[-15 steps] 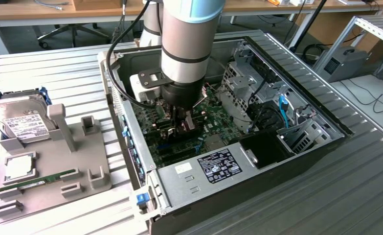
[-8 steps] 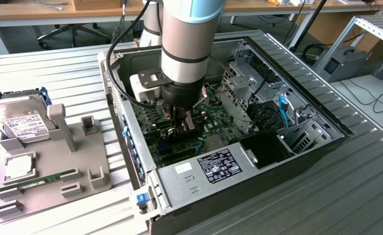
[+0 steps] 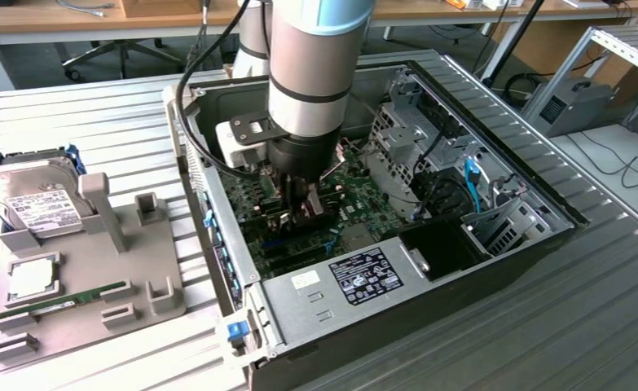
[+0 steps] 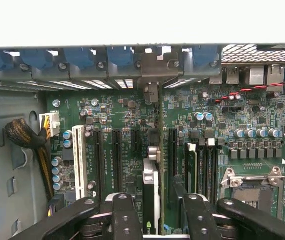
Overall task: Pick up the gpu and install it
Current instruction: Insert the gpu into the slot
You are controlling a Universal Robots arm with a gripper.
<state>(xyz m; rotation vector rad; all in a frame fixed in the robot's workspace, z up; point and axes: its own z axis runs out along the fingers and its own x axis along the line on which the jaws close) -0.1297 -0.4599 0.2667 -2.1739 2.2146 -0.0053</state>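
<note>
Dark card (image 4: 152, 185) stands upright in a motherboard (image 4: 127, 125) slot; I see my end effector (image 4: 155, 215) straddling it, fingers slightly apart, grip unclear.

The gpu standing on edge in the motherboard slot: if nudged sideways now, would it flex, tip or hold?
The gpu looks like a thin, rigid board, so it would probably not flex much. Standing edge-on in the motherboard slot, with its bracket against the rear case wall, it would likely hold rather than tip. Its exposed components suggest it is fragile; the pincer straddles it.

Some board print can be read.
</note>
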